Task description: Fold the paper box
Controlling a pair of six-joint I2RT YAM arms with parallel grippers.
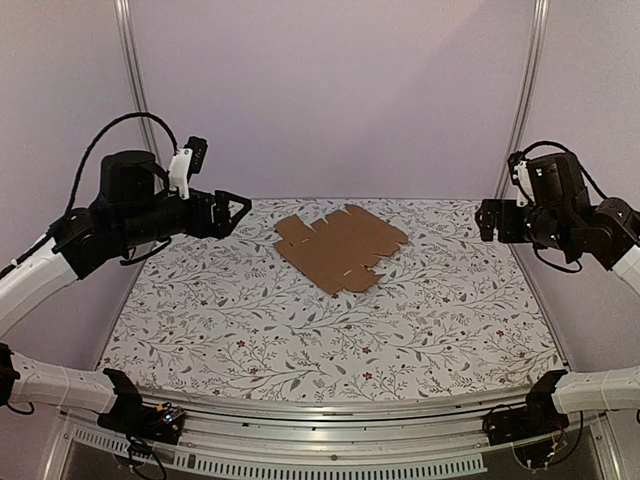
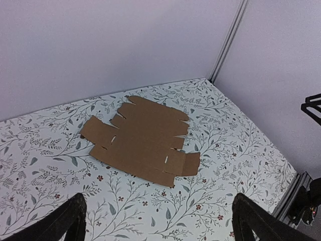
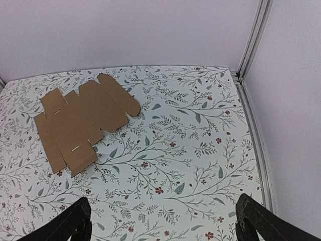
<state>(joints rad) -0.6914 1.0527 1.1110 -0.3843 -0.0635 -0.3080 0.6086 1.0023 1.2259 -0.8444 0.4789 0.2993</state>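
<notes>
In the top view, nearest the lens, the dark ends of two other arms reach in from the left and right over the metal rail (image 1: 320,445) at the near edge. Beyond them lies the table (image 1: 250,320), covered in a leaf-and-flower print. The paper box (image 1: 340,247) lies flat on it toward the far side, near the middle, as an unfolded brown die-cut sheet turned at an angle. The left gripper (image 1: 232,210) hangs above the table's far left part and the right gripper (image 1: 487,220) above its right edge. Both are well apart from the sheet.

In the left wrist view, the two dark fingers (image 2: 70,221) stand wide apart at the bottom with nothing between them, so this claw is open and empty. The sheet lies ahead, every flap flat and its slots showing.

In the right wrist view, the fingers (image 3: 253,218) are likewise spread wide and hold nothing. The sheet lies far off to the upper left.

Folding appears not to have begun; this looks like the approach. The next move likely calls for both claws to come down to the sheet, one pinning a panel while the other works under a thin flap edge to lift it.

No brand, label or writing can be read; the cardboard is plain.
</notes>
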